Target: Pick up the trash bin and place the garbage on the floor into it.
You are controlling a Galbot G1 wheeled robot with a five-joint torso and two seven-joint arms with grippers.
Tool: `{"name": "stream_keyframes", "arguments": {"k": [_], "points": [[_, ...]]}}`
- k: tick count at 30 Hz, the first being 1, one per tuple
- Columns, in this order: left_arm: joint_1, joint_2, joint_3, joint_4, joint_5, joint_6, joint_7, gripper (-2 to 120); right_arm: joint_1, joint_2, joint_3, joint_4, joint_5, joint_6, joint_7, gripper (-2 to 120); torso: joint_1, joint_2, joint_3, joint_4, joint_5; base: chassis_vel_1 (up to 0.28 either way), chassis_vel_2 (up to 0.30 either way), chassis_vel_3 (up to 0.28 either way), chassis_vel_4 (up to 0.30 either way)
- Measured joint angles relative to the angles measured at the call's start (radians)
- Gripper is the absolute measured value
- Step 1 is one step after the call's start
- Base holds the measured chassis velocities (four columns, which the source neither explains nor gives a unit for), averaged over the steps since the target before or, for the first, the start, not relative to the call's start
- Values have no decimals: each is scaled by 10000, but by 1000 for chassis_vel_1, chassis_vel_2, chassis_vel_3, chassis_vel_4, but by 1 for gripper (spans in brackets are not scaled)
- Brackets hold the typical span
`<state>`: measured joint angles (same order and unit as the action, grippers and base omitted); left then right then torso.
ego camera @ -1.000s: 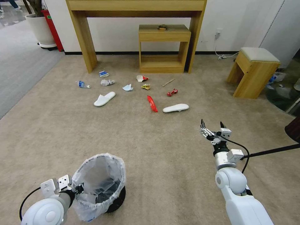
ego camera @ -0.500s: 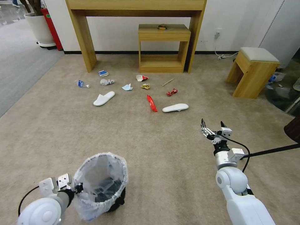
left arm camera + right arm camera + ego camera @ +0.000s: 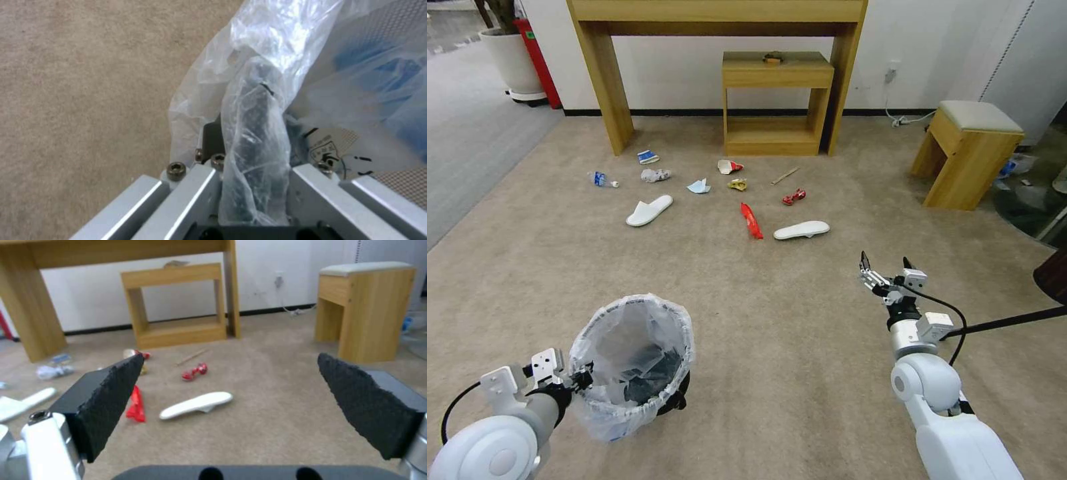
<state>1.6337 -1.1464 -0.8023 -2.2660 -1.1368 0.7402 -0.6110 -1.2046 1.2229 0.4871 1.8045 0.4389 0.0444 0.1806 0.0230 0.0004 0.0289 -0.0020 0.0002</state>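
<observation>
My left gripper (image 3: 579, 382) is shut on the near rim of the trash bin (image 3: 630, 360), a black bin lined with a crinkled whitish bag. The left wrist view shows the bag-covered rim (image 3: 256, 113) pinched between the fingers. The garbage lies ahead on the beige floor (image 3: 747, 313): two white slippers (image 3: 649, 210) (image 3: 801, 230), a red wrapper (image 3: 752, 221), a crushed red can (image 3: 794, 197), a bottle (image 3: 604, 179), a blue mask (image 3: 699, 186), a cup (image 3: 730, 166), a carton (image 3: 648, 157) and a stick (image 3: 785, 176). My right gripper (image 3: 886, 265) hangs open above the carpet, short of the nearer slipper (image 3: 195, 405).
A tall wooden table (image 3: 717, 13) and a small wooden shelf (image 3: 775, 100) stand against the far wall behind the litter. A padded wooden stool (image 3: 970, 150) stands at the right. A white plant pot (image 3: 510, 60) is at the far left on grey carpet.
The trash bin, held by my left gripper, has risen and shifted left as the left arm drew back. The right gripper has edged slightly right, still open.
</observation>
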Motion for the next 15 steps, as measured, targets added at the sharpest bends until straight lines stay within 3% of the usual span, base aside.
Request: {"name": "stream_keyframes", "arguments": {"k": [5, 7, 8, 15], "points": [[-33, 112, -126, 115, -26, -13, 124, 0, -42, -114, -40, 27, -40, -40, 163, 100, 0, 0, 0, 0, 1, 0, 0, 0, 0], [-211, 243, -323, 495, -145, -111, 360, 0, -53, -234, -41, -84, -196, -86, 366, 100, 0, 0, 0, 0, 1, 0, 0, 0, 0], [-273, 173, -460, 602, 3, -226, 677, 0, -59, -338, -47, -194, -281, -140, 476, 100, 0, 0, 0, -1, -1, 0, 0, 0, 0], [-294, -380, -447, 221, 781, -311, 1205, 0, -181, -425, -19, -588, -744, 433, 462, 100, -2, 1, -1, 0, 2, 0, 0, 0, 0]]}}
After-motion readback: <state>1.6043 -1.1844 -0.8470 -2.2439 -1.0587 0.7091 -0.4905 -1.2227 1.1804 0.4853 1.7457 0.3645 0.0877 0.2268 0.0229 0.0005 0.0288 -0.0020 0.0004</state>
